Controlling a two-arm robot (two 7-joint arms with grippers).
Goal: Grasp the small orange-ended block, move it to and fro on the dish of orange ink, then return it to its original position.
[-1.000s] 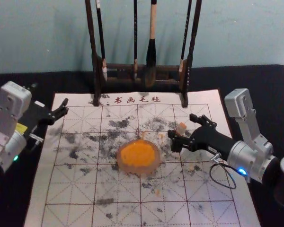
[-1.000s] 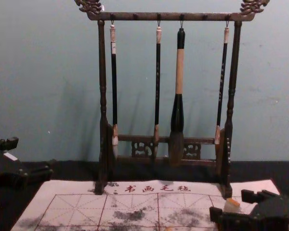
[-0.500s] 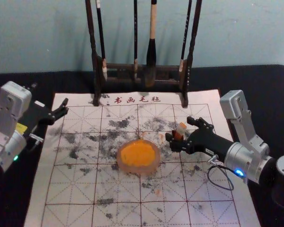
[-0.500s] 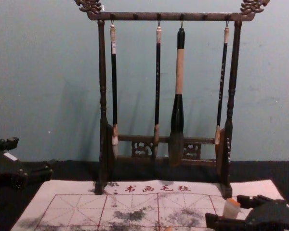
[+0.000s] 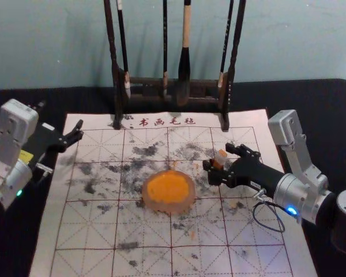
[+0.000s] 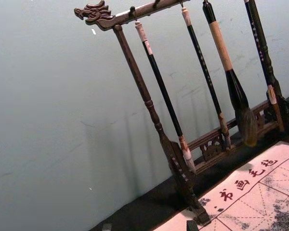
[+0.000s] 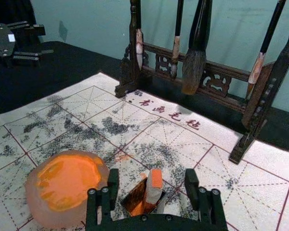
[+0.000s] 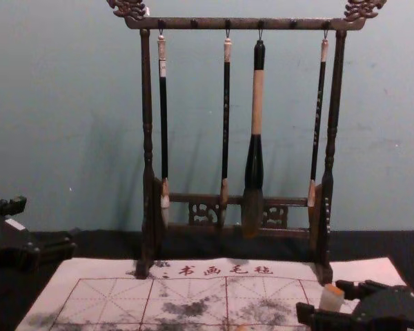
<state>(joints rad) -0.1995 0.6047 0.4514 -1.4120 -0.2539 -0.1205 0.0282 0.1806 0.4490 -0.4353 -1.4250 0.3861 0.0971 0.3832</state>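
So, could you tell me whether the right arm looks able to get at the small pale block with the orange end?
Probably yes: its claw is open, with the block between the fingers and a gap on each side, and nothing seems to be in the way.

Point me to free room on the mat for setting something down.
The mat is free, though stained, between the dish and its near edge. A smaller patch lies between the dish and the brush stand. It is crowded right of the dish: the right pincer is open around the block. The left pincer hangs by the far left corner.
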